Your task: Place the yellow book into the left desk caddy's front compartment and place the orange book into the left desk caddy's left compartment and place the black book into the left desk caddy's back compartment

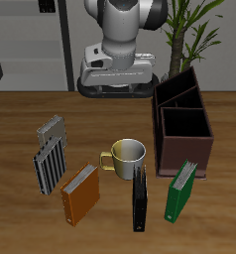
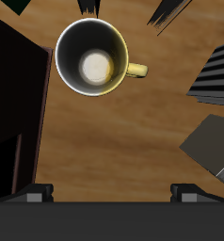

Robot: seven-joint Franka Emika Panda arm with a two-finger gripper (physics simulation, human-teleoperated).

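We are hovering with fingers (image 2: pixel 112 192) wide and empty, nothing stowed; next we are reaching for the yellow book (image 1: pixel 51 130)

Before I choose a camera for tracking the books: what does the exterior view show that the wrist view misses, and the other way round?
Only the exterior view shows the orange book, the green book, the full black book, and the whole of the left desk caddy. Only the wrist view shows the inside of the mug, looking straight down into it, plus the gripper's fingertips. Both show the mug, the striped book and the yellow book, though the wrist view catches only the books' edges.
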